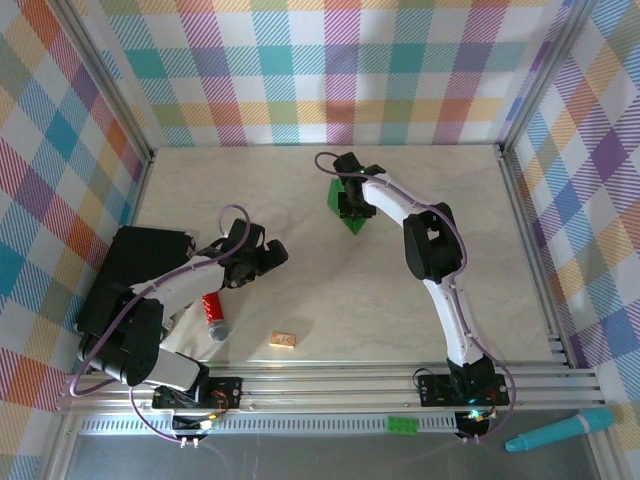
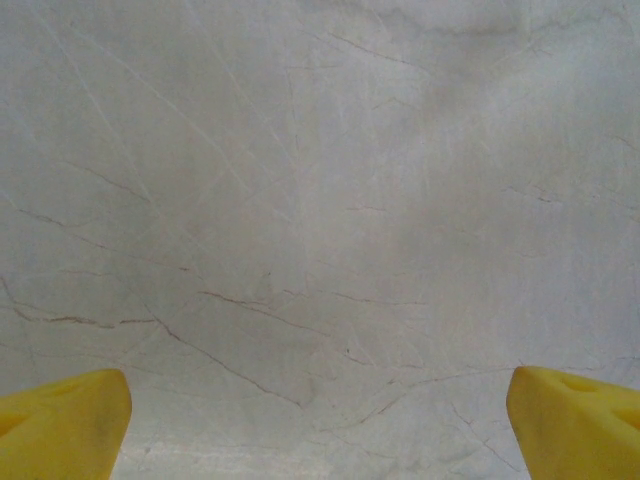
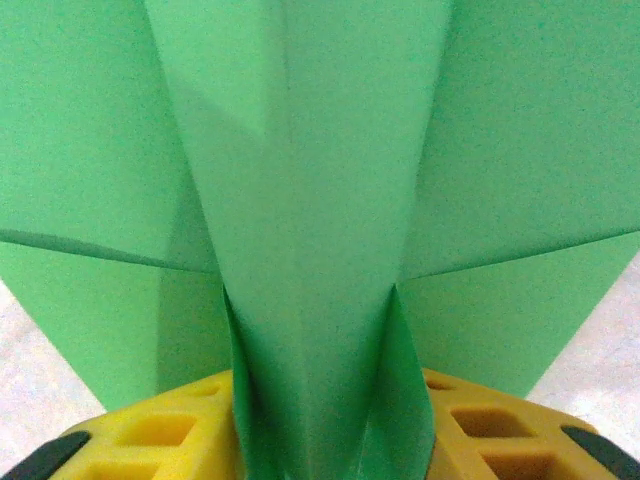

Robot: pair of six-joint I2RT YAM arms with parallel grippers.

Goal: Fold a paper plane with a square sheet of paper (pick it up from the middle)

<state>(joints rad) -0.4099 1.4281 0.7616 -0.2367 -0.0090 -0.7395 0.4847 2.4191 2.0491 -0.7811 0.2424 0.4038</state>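
The bright green paper plane point(image 1: 350, 216) lies at the far middle of the table, its point toward the near side. My right gripper point(image 1: 352, 204) is over it, opening around the plane's raised centre fold. In the right wrist view the loosened fold point(image 3: 330, 400) rises between my yellow fingers point(image 3: 500, 430) and the wings spread flat on either side. My left gripper point(image 1: 268, 254) hovers low over bare table left of centre. Its yellow fingertips point(image 2: 70, 420) stand wide apart and open, with nothing between them.
A red cylinder point(image 1: 213, 312) lies near the left arm's base, and a small tan block point(image 1: 283, 340) sits at the near middle. On the front rail rest a tiny green brick point(image 1: 404, 425) and a teal pen point(image 1: 560, 430). Checked walls enclose the table.
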